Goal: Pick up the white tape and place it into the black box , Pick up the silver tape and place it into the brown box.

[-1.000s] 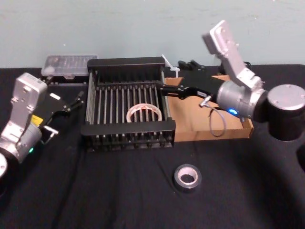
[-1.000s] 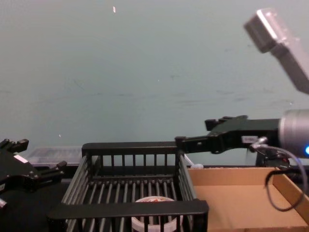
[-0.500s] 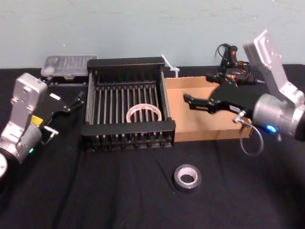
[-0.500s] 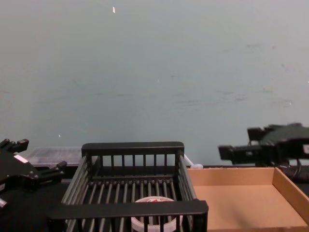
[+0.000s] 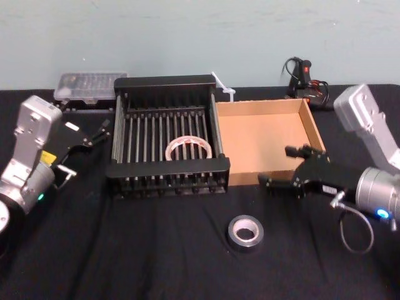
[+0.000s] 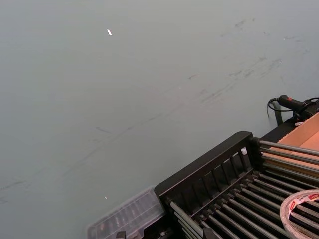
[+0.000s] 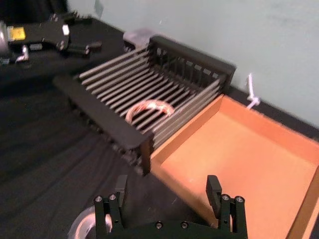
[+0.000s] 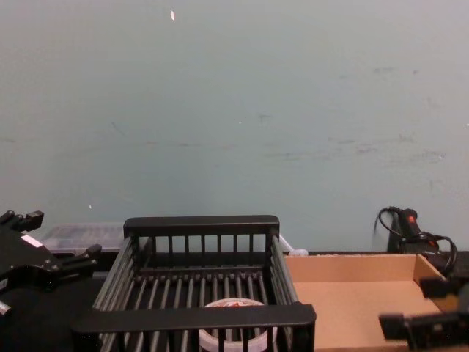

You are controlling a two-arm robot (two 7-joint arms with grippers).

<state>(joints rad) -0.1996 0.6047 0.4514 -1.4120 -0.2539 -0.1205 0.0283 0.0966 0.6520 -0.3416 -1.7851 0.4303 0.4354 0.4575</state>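
The right pincer (image 5: 275, 167) hangs open and empty over the near wall of the brown box (image 5: 262, 134). If it drops off-centre, I reckon a finger could land on top of the silver tape (image 5: 245, 232) and shove it across the surface (image 5: 144, 250), or it could clip the cardboard. That roll lies flat, apart from the pincer, nearer the robot and slightly to its left. The white tape (image 5: 188, 148) sits in the black box (image 5: 169, 167). The left pincer (image 5: 86, 147) idles open beside the black box.
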